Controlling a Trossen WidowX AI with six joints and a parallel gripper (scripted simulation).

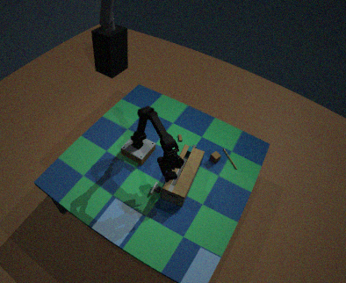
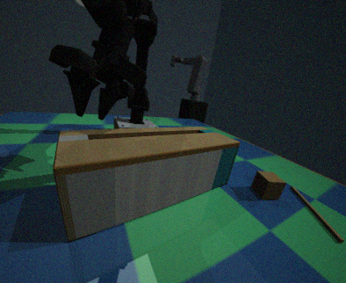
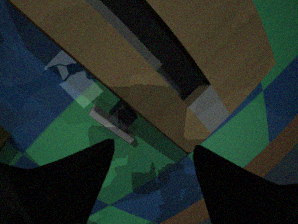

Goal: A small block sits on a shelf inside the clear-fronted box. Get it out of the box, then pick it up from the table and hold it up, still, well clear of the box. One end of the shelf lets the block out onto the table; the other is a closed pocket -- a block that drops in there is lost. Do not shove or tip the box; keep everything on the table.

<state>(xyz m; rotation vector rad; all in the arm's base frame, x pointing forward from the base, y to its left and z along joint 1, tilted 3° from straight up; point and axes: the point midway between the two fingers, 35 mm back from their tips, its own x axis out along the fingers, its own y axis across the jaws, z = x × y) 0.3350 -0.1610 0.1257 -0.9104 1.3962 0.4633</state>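
Note:
The wooden box (image 1: 191, 169) (image 2: 139, 149) (image 3: 220, 35) stands on the checkered table, with a long slot along its top. My gripper (image 1: 171, 177) (image 2: 91, 116) (image 3: 154, 148) is open with nothing between its fingertips. It hangs above the table beside the box's end, on the arm's side. A small dark block-like shape (image 3: 123, 114) shows in the wrist view close beside the box's long side, next to a thin pale bar (image 1: 154, 188) (image 3: 112, 125). It is too dark to be sure that this is the block. No block can be made out on the shelf.
A wooden cube (image 1: 215, 156) (image 2: 269, 185) and a thin stick (image 1: 230, 159) (image 2: 317, 215) lie beyond the box's other end. A small brown piece (image 1: 180, 138) lies near the arm. The arm's base plate (image 1: 139, 149) stands behind the box.

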